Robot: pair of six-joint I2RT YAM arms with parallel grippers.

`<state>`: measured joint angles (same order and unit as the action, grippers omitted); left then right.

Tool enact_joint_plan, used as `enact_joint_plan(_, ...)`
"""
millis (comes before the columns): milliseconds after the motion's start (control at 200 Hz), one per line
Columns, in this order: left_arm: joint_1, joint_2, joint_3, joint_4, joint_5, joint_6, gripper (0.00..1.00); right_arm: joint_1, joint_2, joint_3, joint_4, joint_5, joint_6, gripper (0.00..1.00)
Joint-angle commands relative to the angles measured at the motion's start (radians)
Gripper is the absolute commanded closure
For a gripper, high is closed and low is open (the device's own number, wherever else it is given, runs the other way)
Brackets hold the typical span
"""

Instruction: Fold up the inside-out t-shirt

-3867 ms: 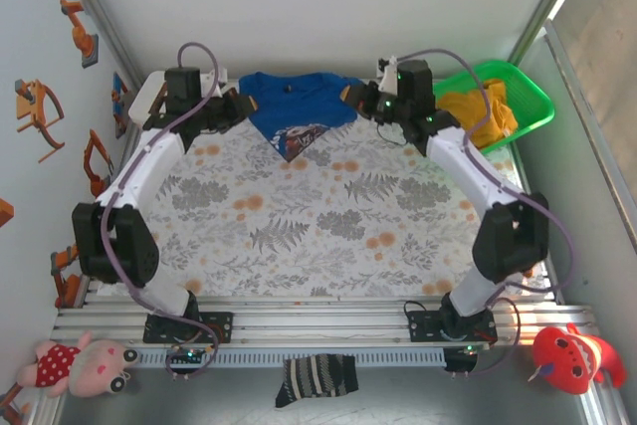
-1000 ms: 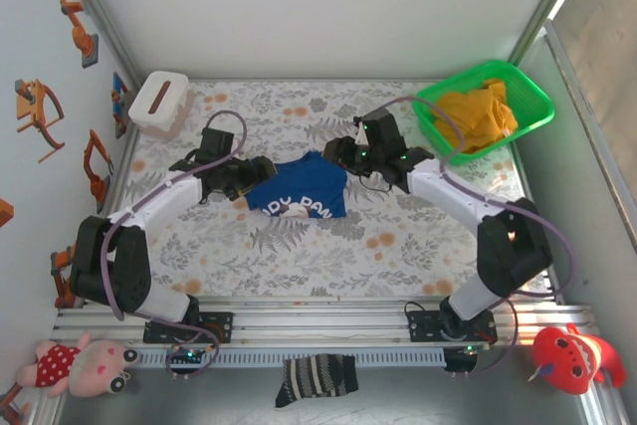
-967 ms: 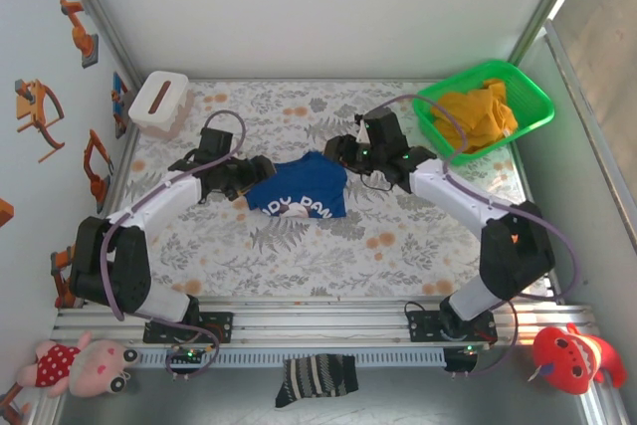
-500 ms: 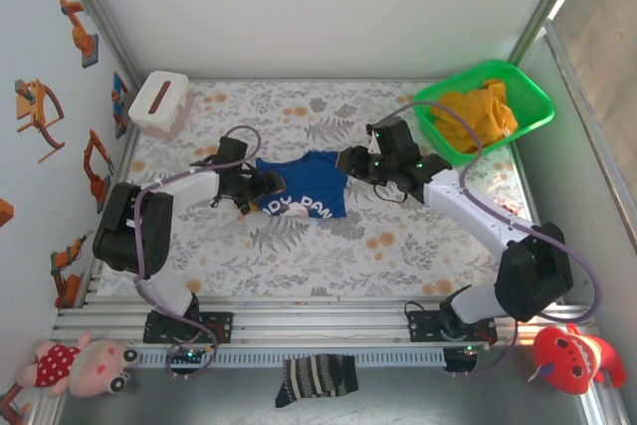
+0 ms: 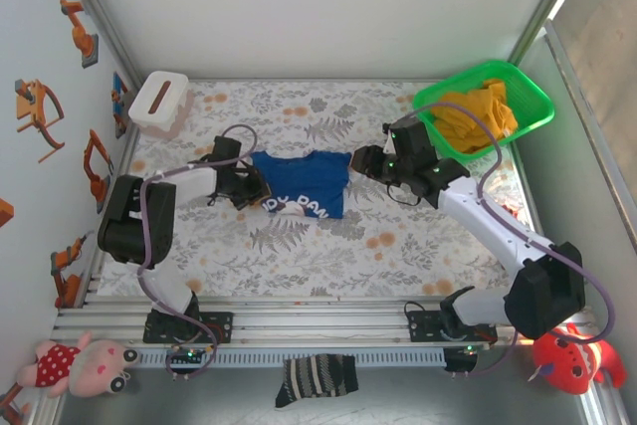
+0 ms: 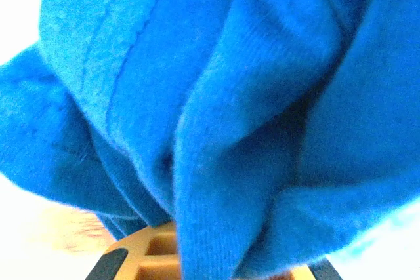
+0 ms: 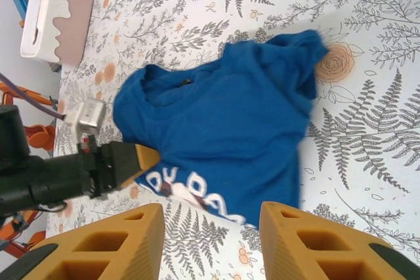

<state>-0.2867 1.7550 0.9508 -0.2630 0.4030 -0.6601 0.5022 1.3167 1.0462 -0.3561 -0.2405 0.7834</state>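
**Surface and room.** Table (image 5: 398, 236) covered by a pale cloth printed with grey ferns and orange blossoms, flat and matte. Plain white panels enclosed it at the back and sides. Ribbed aluminium rails (image 5: 318, 320) ran along the lower edge of the top view.

**T-shirt** (image 5: 299, 184). Royal-blue knit, soft and rumpled. It lay at the centre of the table with the collar toward the upper edge. White lettering (image 7: 190, 191) ran along the lower hem, and one sleeve was bunched at the right. Ribbed seams and stitching showed close up in the left wrist view (image 6: 216, 116).

**Left gripper** (image 5: 257, 189). Orange fingers (image 6: 151, 254), closed tight on the shirt's left edge, with the cloth heaped over them.

**Right gripper** (image 7: 210, 240). Orange, wedge-shaped fingers spread apart, nothing between them. It sat just beside the shirt's right sleeve.

**Other items.**
- Green plastic basket (image 5: 531, 87), upper right, holding a crumpled yellow-orange garment (image 5: 473, 111).
- White rectangular box (image 5: 159, 102) with a slot in its top, upper left.
- Pink plush toy (image 5: 85, 365), striped sock (image 5: 317, 380) and red plush toy (image 5: 572, 355), along the bottom edge below the rails.
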Motion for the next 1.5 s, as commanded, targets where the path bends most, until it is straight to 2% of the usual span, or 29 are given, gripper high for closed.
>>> enact_joint_plan(0,0.102,-0.011,0.068,-0.212,-0.139,0.176,1.0,-0.011,-0.025,-0.014,-0.023,0.023,-0.019,0.59)
enact_joint_plan(280,0.348,0.062,0.289,-0.424,-0.255,0.399,1.0,-0.026,-0.054,-0.035,-0.036,0.043,-0.026,0.59)
enact_joint_plan(305,0.37,0.067,0.305,-0.432,-0.249,0.415,0.96,-0.029,-0.06,-0.037,-0.041,0.044,-0.029,0.59)
enact_joint_plan(350,0.402,0.072,0.332,-0.45,-0.242,0.429,0.79,-0.037,-0.072,-0.04,-0.058,0.051,-0.039,0.59)
enact_joint_plan(376,0.416,0.069,0.341,-0.456,-0.238,0.434,0.6,-0.043,-0.08,-0.037,-0.07,0.058,-0.049,0.58)
enact_joint_plan(411,0.432,0.056,0.351,-0.465,-0.23,0.436,0.4,-0.048,-0.09,-0.034,-0.096,0.076,-0.063,0.51)
enact_joint_plan(481,0.446,-0.004,0.354,-0.472,-0.225,0.435,0.19,-0.064,-0.114,-0.023,-0.163,0.132,-0.103,0.41)
enact_joint_plan(516,0.448,-0.042,0.352,-0.475,-0.234,0.432,0.13,-0.072,-0.129,-0.014,-0.204,0.181,-0.12,0.32)
enact_joint_plan(526,0.449,-0.053,0.352,-0.476,-0.236,0.431,0.07,-0.075,-0.132,-0.011,-0.215,0.195,-0.124,0.29)
enact_joint_plan(551,0.45,-0.082,0.349,-0.48,-0.234,0.428,0.01,-0.085,-0.143,-0.006,-0.243,0.229,-0.136,0.1)
enact_joint_plan(561,0.45,-0.096,0.349,-0.481,-0.234,0.427,0.0,-0.087,-0.147,-0.004,-0.254,0.242,-0.14,0.06)
enact_joint_plan(636,0.451,-0.201,0.329,-0.477,-0.243,0.407,0.03,-0.119,-0.172,0.012,-0.317,0.349,-0.181,0.01)
enact_joint_plan(776,0.44,-0.38,0.236,-0.399,-0.226,0.356,0.03,-0.154,-0.179,0.006,-0.331,0.609,-0.227,0.01)
enact_joint_plan(841,0.418,-0.46,0.165,-0.321,-0.287,0.346,0.03,-0.158,-0.188,-0.056,-0.241,0.769,-0.28,0.0)
enact_joint_plan(911,0.391,-0.552,0.052,-0.181,-0.363,0.352,0.03,-0.161,-0.212,-0.168,-0.027,0.831,-0.425,0.01)
enact_joint_plan(981,0.37,-0.626,-0.07,-0.023,-0.411,0.366,0.03,-0.187,-0.201,-0.237,0.084,0.885,-0.471,0.01)
enact_joint_plan(1092,0.319,-0.675,-0.244,0.208,-0.537,0.425,0.03,-0.259,-0.168,-0.335,0.238,0.905,-0.5,0.01)
enact_joint_plan(1227,0.288,-0.565,-0.356,0.441,-0.626,0.503,0.03,-0.325,-0.063,-0.428,0.466,0.905,-0.57,0.01)
enact_joint_plan(1342,0.287,-0.431,-0.415,0.653,-0.632,0.514,0.03,-0.352,0.029,-0.514,0.711,0.834,-0.625,0.01)
enact_joint_plan(1407,0.287,-0.367,-0.443,0.78,-0.612,0.533,0.03,-0.365,0.079,-0.579,0.91,0.782,-0.683,0.02)
enact_joint_plan(1432,0.288,-0.344,-0.452,0.826,-0.604,0.542,0.03,-0.369,0.085,-0.576,0.917,0.763,-0.696,0.01)
enact_joint_plan(1492,0.291,-0.288,-0.453,0.867,-0.572,0.545,0.03,-0.385,0.124,-0.624,1.103,0.674,-0.773,0.02)
